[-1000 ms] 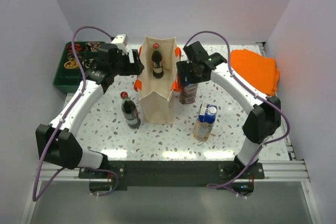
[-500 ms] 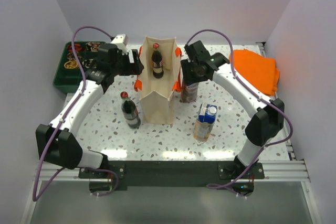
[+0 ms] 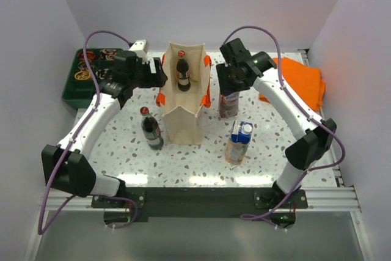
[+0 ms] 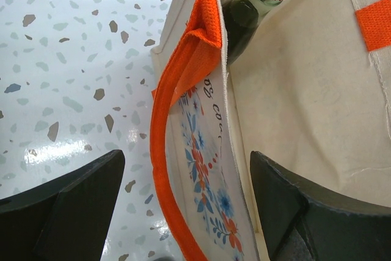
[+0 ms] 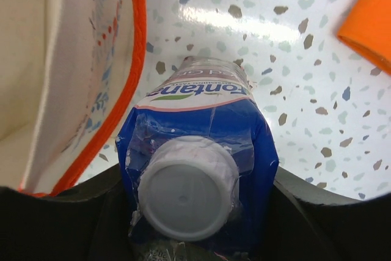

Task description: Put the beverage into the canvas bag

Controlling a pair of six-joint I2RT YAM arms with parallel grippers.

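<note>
Had the right gripper (image 5: 195,194) clenched on the blue-topped carton (image 5: 201,120), just right of the canvas bag (image 3: 183,117) and outside it. Had the left gripper (image 4: 183,194) spread wide astride the bag's orange handle (image 4: 183,84), gripping nothing. Judged this the pickup step; next called for lifting clear above the rim, then lowering in beside the cola bottle (image 3: 182,73) inside.

Matt woven canvas bag (image 3: 183,117); glossy speckled table (image 3: 183,164); shiny film-wrapped carton (image 5: 201,123).

- plain pale walls (image 3: 201,4) boxing in three sides
- white surface (image 3: 122,145), terrazzo-style speckles
- bright glare streak near its front edge
- silver metal rail (image 3: 330,198) along that edge
</note>
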